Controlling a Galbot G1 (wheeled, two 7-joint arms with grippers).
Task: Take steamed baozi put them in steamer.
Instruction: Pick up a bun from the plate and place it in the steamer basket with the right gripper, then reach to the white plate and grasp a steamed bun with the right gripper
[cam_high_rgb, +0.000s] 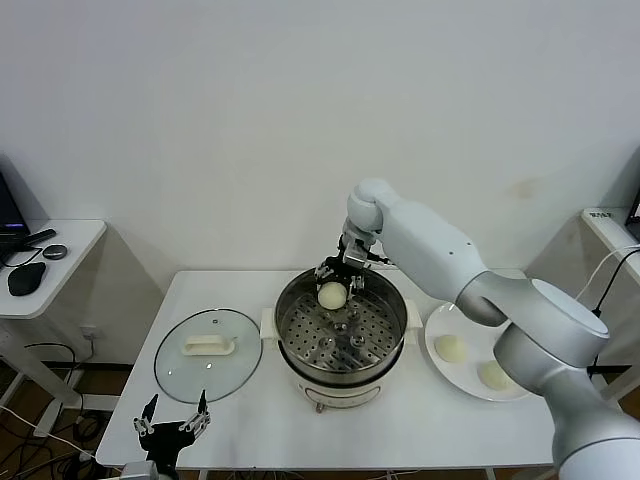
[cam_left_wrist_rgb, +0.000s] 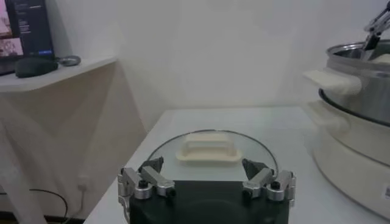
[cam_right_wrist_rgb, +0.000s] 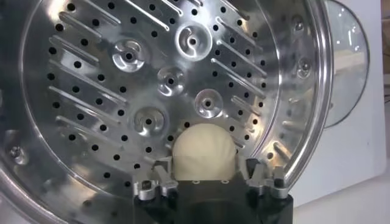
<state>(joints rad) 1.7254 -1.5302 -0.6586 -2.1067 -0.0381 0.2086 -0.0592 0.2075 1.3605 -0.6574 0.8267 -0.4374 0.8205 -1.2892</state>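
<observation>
The steamer (cam_high_rgb: 340, 340) stands mid-table, a shiny steel pot with a perforated tray (cam_right_wrist_rgb: 152, 79) on a cream base. One cream-white baozi (cam_high_rgb: 332, 294) lies on the tray at the pot's far wall. My right gripper (cam_high_rgb: 341, 274) hangs just above it, and in the right wrist view the gripper (cam_right_wrist_rgb: 207, 178) is open with the baozi (cam_right_wrist_rgb: 204, 152) between its spread fingers, a gap on each side. Two more baozi (cam_high_rgb: 451, 347) (cam_high_rgb: 494, 374) lie on the white plate (cam_high_rgb: 437, 325) right of the steamer. My left gripper (cam_high_rgb: 172, 425) is open and empty at the table's front left edge.
The round glass lid (cam_high_rgb: 208, 355) with a white handle lies flat left of the steamer, just ahead of the left gripper (cam_left_wrist_rgb: 207, 176). The steamer's side (cam_left_wrist_rgb: 359, 85) shows in the left wrist view. A side table (cam_high_rgb: 40, 250) with a mouse stands far left.
</observation>
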